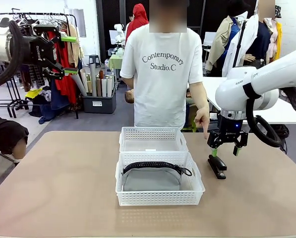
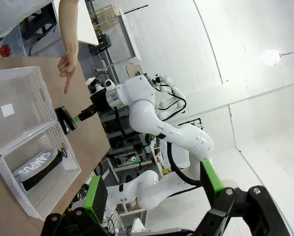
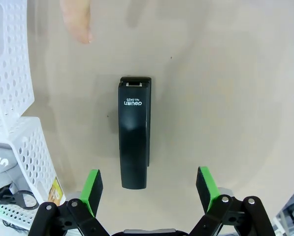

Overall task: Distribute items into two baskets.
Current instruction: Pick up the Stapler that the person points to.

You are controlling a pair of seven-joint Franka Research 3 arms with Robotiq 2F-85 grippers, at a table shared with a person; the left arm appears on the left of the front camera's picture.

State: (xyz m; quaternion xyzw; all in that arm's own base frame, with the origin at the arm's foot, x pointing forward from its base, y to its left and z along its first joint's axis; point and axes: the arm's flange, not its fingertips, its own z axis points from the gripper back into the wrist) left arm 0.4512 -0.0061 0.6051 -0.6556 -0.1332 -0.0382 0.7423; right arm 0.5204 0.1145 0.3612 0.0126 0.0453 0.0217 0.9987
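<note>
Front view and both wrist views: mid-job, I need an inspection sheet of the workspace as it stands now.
Surface: tan table, flat and bare around the baskets.
Job's things: grey pouch lies in the near basket; the far basket touches it and looks empty; black stapler lies on the table on the robot's right of the baskets.
Clutter: nothing seen.
Grippers: right gripper open, just above the stapler, fingers either side of it; left gripper open, raised well off the table.
Cables: black hose loops at the right wrist, off the table.
Surroundings: person at the far side, hand pointing down near the stapler; clothes rack behind.
</note>
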